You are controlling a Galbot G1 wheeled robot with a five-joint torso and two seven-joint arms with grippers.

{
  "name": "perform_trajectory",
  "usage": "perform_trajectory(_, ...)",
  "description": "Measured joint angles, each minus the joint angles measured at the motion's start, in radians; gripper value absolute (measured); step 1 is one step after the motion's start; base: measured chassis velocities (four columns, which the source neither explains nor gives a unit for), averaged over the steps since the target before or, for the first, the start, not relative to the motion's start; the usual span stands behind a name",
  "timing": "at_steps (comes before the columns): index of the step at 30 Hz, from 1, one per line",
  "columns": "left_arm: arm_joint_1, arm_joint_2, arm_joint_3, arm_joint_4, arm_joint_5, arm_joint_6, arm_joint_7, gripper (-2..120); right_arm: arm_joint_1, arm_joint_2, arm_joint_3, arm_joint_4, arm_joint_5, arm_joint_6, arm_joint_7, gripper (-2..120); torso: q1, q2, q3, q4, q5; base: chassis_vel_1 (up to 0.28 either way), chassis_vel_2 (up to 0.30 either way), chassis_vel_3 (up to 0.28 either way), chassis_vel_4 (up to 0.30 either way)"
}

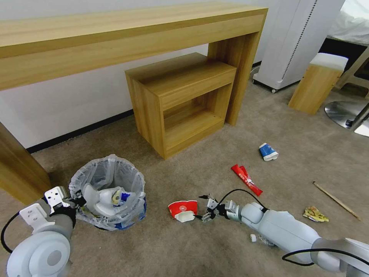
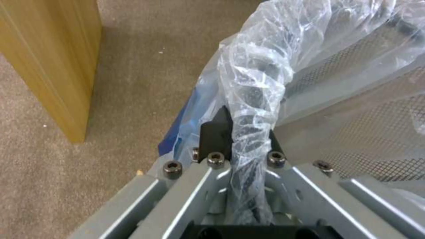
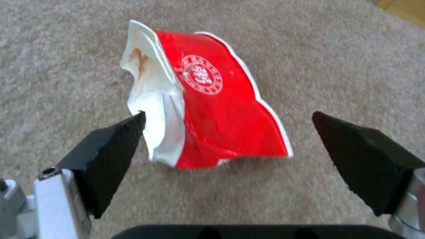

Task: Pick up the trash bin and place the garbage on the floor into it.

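Right hand lined up on the crushed red cup, left hand gripping the bin.

The left hand (image 2: pixel 245 136) is clenched on the bag-wrapped rim of the trash bin (image 1: pixel 108 192), which already holds some litter, so the job looks partly done. The right hand (image 3: pixel 228 142), low over the floor (image 1: pixel 215 250), is spread wide with the crushed red-white cup (image 3: pixel 212 99) lying between and just ahead of its fingertips (image 3: pixel 117 139), one tip at the cup's white edge but nothing grasped. The flattened cup lies with its long axis running away from this hand, open mouth off to one side. Still on the carpet beyond the right hand: a blue-white cup (image 1: pixel 268 151), a red wrapper (image 1: pixel 246 179), a wooden stick (image 1: pixel 336 200) and a yellow wrapper (image 1: pixel 314 214).
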Motion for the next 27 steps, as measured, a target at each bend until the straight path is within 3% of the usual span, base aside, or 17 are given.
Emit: perform_trajectory(27,0.022,-0.001,-0.008,-0.031,0.000,-0.002,0.003,1,0.012,0.122,-0.032,-0.117,-0.002,0.028,-0.003,90,0.000,0.000,0.000,0.0000,0.0000,0.000,0.000,0.000,0.000)
